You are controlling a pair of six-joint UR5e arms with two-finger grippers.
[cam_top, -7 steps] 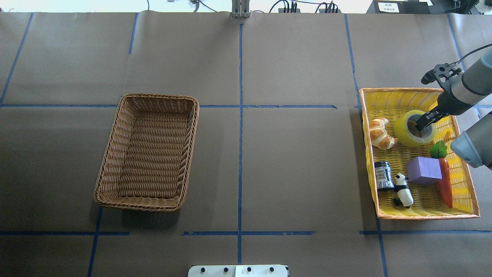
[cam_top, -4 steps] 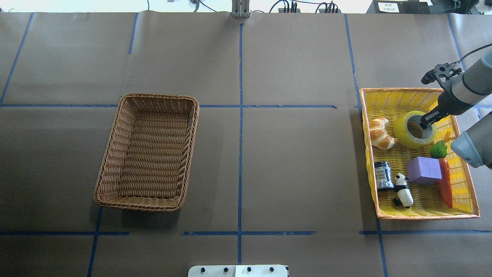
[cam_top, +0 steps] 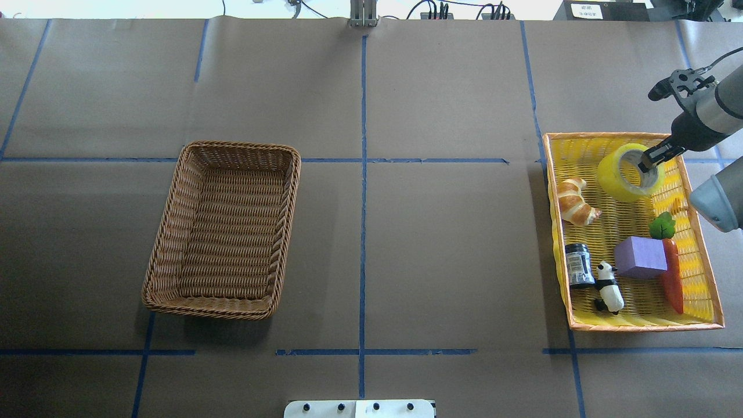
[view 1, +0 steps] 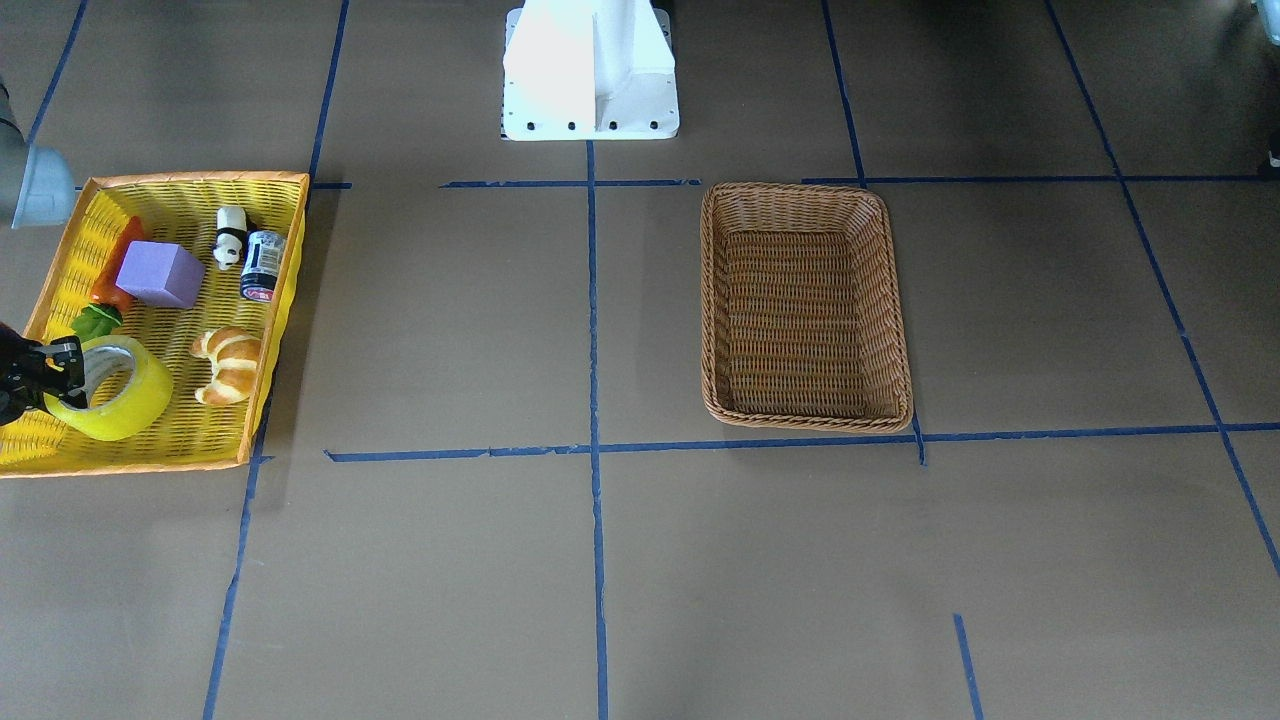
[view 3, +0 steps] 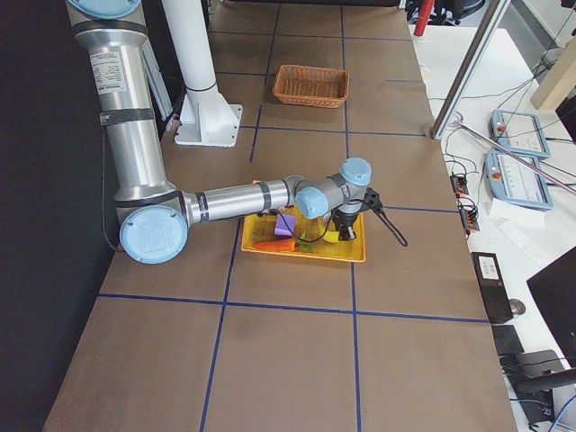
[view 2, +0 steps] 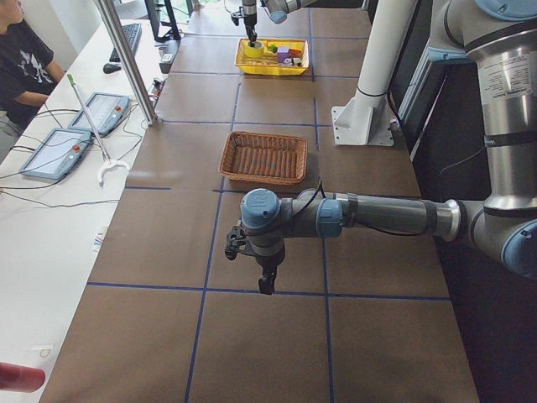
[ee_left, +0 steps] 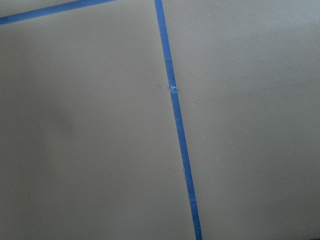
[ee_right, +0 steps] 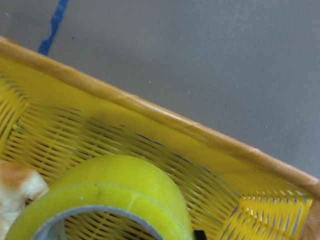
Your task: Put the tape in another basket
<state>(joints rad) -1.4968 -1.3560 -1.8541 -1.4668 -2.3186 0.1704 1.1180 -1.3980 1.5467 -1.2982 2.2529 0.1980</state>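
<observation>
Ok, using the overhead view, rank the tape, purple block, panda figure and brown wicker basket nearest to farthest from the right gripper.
1. Tape, held in the right gripper, far end of the yellow basket.
2. Purple block, middle of that basket.
3. Panda figure, near its robot-side end.
4. Brown wicker basket, across the table on the left.

Quick count: two baskets on the counter (cam_top: 441, 261), one brown wicker basket (cam_top: 241, 146) and one yellow basket (cam_top: 644, 326). Everything else is a single: one tape roll (cam_top: 610, 174), one croissant (cam_top: 574, 202), one purple block (cam_top: 640, 257), one carrot (cam_top: 673, 278), one panda (cam_top: 608, 287), one dark jar (cam_top: 578, 265). Two arms: right arm (cam_top: 705, 116), left arm (view 2: 369, 217).
</observation>
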